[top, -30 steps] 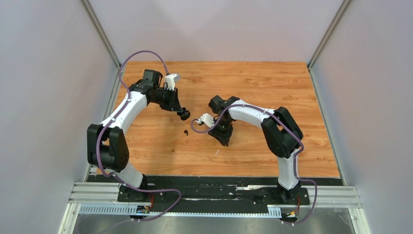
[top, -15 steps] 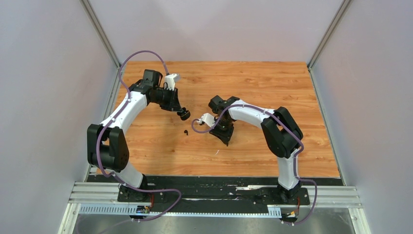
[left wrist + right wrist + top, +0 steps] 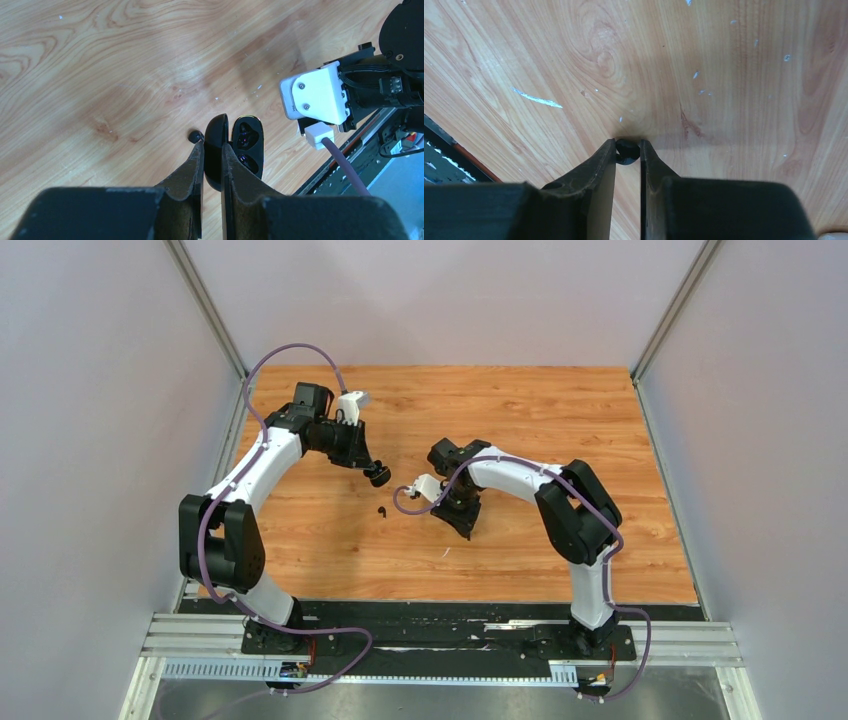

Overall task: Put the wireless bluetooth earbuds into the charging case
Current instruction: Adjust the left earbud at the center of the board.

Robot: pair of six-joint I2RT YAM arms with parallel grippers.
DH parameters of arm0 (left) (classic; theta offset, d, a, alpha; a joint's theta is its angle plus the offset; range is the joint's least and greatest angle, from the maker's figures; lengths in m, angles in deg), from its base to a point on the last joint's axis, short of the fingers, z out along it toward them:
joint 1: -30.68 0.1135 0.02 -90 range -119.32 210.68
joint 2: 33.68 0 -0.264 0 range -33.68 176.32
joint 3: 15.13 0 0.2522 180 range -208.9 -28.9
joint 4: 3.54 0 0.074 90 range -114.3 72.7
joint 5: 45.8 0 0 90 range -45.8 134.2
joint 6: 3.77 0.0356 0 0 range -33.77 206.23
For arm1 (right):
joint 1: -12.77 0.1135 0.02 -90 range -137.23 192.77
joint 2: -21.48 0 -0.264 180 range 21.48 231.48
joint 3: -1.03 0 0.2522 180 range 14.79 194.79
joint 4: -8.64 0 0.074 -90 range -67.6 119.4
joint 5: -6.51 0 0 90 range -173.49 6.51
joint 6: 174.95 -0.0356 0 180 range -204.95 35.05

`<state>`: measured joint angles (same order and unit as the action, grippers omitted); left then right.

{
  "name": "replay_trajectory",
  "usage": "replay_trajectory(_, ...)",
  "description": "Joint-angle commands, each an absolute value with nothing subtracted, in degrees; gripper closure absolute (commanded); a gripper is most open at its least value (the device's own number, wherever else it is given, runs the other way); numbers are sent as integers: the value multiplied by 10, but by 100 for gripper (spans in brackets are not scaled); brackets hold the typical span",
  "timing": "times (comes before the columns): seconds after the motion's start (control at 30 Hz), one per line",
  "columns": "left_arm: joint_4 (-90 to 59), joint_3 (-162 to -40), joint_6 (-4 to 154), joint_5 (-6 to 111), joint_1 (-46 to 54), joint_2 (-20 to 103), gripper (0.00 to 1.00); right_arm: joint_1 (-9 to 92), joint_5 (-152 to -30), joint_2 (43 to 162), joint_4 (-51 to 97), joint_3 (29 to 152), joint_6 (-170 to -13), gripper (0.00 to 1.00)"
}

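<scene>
My left gripper [image 3: 377,475] is shut on the lid of the open black charging case [image 3: 248,142] and holds it above the table; in the left wrist view the gripper [image 3: 212,147] has the case's two wells facing right. One black earbud [image 3: 382,511] lies on the wood just below the case, and it also shows in the left wrist view [image 3: 195,135]. My right gripper [image 3: 466,531] is down at the table, its tips closed on a second black earbud [image 3: 626,151] in the right wrist view [image 3: 628,147]. No white earbuds are in view.
The wooden table [image 3: 560,420] is boxed in by grey walls on three sides. The right arm's white camera mount [image 3: 315,95] is close to the case. A black rail [image 3: 440,615] runs along the near edge.
The right wrist has shifted very slightly over its earbud. The left arm and the case have not moved.
</scene>
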<state>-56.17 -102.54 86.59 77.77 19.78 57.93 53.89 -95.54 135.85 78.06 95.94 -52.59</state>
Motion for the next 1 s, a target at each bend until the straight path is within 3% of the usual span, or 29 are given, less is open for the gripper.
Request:
replay_trajectory(0.0,-560,-1028,874,787,200,560,100,541,-945,1370,776,945,-545,84)
replay_trajectory(0.2,-562,-1029,875,788,200,563,100,529,-956,1371,776,956,-580,91)
replay_trajectory(0.27,-563,-1028,876,787,200,562,100,524,-962,1369,775,959,-593,99)
replay_trajectory(0.47,-564,-1020,879,782,200,558,100,513,-982,1361,767,965,-606,100)
replay_trajectory(0.53,-567,-1023,883,780,200,557,100,508,-991,1361,760,966,-603,94)
replay_trajectory(0.63,-578,-1029,892,774,200,558,100,495,-1017,1360,748,962,-591,66)
replay_trajectory(0.67,-585,-1031,896,773,200,559,100,491,-1027,1357,742,961,-585,62)
replay_trajectory(0.97,-604,-1051,897,767,238,551,100,450,-1216,1292,607,973,-511,58)
